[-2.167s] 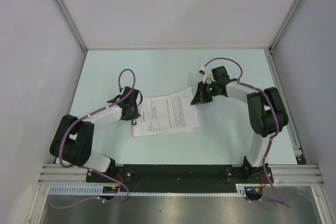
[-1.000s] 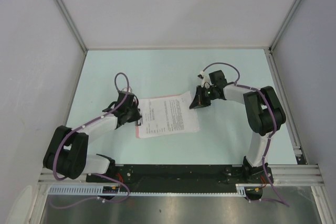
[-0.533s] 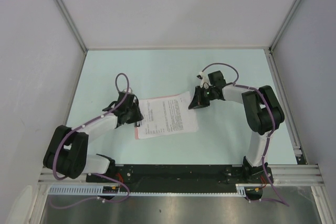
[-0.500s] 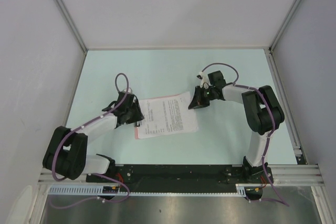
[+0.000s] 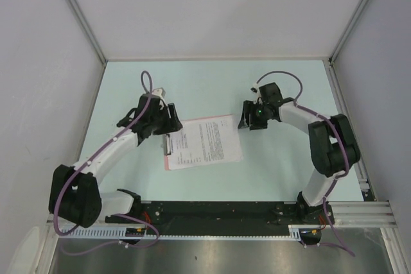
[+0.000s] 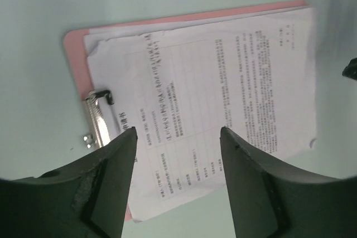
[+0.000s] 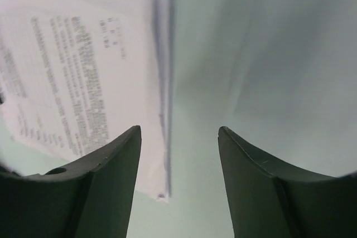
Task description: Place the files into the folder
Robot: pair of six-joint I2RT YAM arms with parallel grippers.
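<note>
The files [image 5: 207,140] are white printed sheets lying in a slightly fanned stack on the pink folder [image 5: 168,164]. The folder's metal clip [image 5: 168,144] is at their left edge. In the left wrist view the files [image 6: 223,76] cover most of the folder [image 6: 75,62], and the clip [image 6: 100,120] sits over their edge. My left gripper [image 6: 178,133] hangs open above that clip end, also seen from above as the left gripper [image 5: 171,117]. My right gripper [image 7: 179,129] is open over the files' [image 7: 83,65] right edge with nothing between its fingers. From above, the right gripper [image 5: 246,119] is just off the sheets.
The pale green table [image 5: 212,88] is walled by white panels at the back and sides. A metal rail [image 5: 218,213] with the arm bases runs along the near edge.
Both grippers have gone from shut to open and let go of the sheets. The left arm has lifted and moved farther back; the right gripper has drawn slightly to the right.
</note>
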